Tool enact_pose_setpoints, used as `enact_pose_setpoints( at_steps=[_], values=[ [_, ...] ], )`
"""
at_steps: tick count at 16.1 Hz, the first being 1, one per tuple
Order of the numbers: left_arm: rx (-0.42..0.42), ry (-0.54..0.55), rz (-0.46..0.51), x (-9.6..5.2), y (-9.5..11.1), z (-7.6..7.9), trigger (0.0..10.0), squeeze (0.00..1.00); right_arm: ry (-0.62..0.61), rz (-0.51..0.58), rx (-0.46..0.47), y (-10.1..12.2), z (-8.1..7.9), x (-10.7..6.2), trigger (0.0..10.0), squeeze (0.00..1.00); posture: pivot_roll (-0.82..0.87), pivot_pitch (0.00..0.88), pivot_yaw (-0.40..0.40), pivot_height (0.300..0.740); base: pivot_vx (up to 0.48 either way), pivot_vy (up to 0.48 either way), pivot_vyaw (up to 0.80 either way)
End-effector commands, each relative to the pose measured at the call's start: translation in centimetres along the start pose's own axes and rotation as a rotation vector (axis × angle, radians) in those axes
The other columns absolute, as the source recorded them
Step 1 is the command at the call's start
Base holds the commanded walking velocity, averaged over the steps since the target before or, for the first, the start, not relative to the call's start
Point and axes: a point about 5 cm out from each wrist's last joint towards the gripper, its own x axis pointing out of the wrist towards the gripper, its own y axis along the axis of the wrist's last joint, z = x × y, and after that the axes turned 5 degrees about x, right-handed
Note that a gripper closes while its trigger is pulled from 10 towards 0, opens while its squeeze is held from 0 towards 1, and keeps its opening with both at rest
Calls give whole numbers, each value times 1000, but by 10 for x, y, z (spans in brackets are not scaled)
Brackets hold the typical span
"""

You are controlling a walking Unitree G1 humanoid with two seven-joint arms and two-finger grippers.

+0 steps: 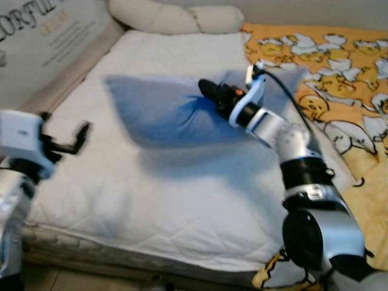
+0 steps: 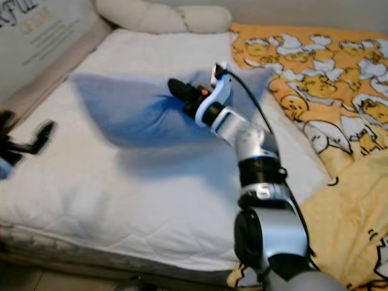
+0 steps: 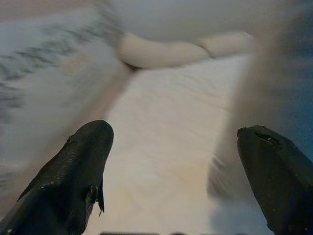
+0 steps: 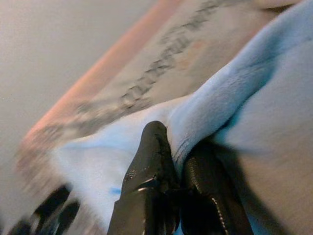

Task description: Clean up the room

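- While the room tidy-up is under way, the step in hand looks like moving the soft pale-blue fabric pillow (image 1: 160,112), which is raised above the white quilted mattress of the bed (image 1: 182,200), its shadow lying on the sheet below.
- The right gripper (image 1: 209,92) has its jaws clamped together on a pinched fold of that pillow near the middle of its long side; the right wrist view shows blue cloth squeezed between the two black fingers (image 4: 151,161).
- The left gripper (image 1: 73,143) hangs over the bed's left edge, well apart from the pillow, jaws wide apart and holding nothing.
- Next, I judge, the pillow needs carrying toward the head of the bed, near the long cream bolster cushion (image 1: 176,18), and setting down flat; the single-point pinch may let it swing or slip.
- The orange duck-print blanket (image 1: 339,79) lies rumpled along the right side, probably still to be dealt with.
- Motion blur smears the pillow's outline and the lettered panel (image 1: 42,36) beside the bed, whose print cannot be read fully.
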Motion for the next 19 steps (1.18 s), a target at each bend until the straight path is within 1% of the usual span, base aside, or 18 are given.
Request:
enact_pose_setpoints(
  at_steps=[1,3,4,5,6,7,8,9,10,11,12,13,14,15,16,17,18,19],
  values=[
    [-12,73,22,-2,2,-12,10000,0,99,16,-40,12,-11,-10,0,0,66,0,45,740,0,0,0],
    [-36,110,41,-3,4,-18,10000,0,126,6,-53,14,-8,-24,0,0,62,0,48,740,0,0,0],
    [-67,140,57,-3,4,-21,10000,0,182,-50,-42,3,-1,-48,0,0,57,0,55,740,0,0,0],
    [-90,149,72,-3,5,-21,10000,0,164,-110,-42,-10,8,-64,0,0,55,0,58,740,0,0,0],
    [-117,157,90,-4,5,-21,10000,0,46,-166,-40,-24,28,-79,0,0,51,0,60,740,0,0,0],
    [-151,146,103,-4,5,-20,10000,0,-118,-212,-34,-37,53,-95,0,0,41,0,67,740,0,0,0],
    [-180,116,94,-3,3,-15,10000,0,-235,-223,-8,-47,73,-109,0,0,40,0,69,740,0,0,0],
    [-192,49,61,1,-3,-2,10000,0,-394,-236,36,-61,98,-128,0,0,42,0,69,740,0,0,0],
    [-207,-28,25,6,-9,14,10000,0,-559,-265,39,-75,117,-147,0,0,45,0,68,740,0,0,0],
    [-247,-130,-29,11,-17,34,10000,0,-712,-276,11,-82,132,-165,0,0,44,0,67,740,0,0,0],
    [-275,-214,-69,15,-23,51,10000,0,-783,-255,-11,-81,138,-174,0,0,44,0,67,740,0,0,0],
    [-303,-283,-99,19,-28,66,10000,0,-791,-224,-28,-76,138,-174,2784,0,29,0,69,740,0,0,0],
    [-319,-331,-121,22,-31,77,10000,0,-788,-208,-46,-72,137,-172,8824,0,24,0,72,740,0,0,0],
    [-347,-496,-145,29,-41,110,10000,361,-793,-192,-132,-61,136,-165,10000,0,12,0,75,740,0,0,0],
    [-331,-562,-183,33,-52,126,10000,1000,-790,-185,-165,-57,137,-159,10000,0,6,0,77,740,0,0,0],
    [-341,-590,-210,35,-58,133,10000,1000,-785,-181,-175,-56,137,-156,10000,0,2,0,78,740,0,0,0],
    [-396,-607,-225,36,-61,137,10000,1000,-777,-180,-180,-55,136,-155,10000,0,0,0,78,740,0,0,0],
    [-494,-647,-247,38,-66,144,10000,1000,-744,-180,-172,-56,134,-152,10000,31,-4,0,78,740,0,0,0]
  ],
)
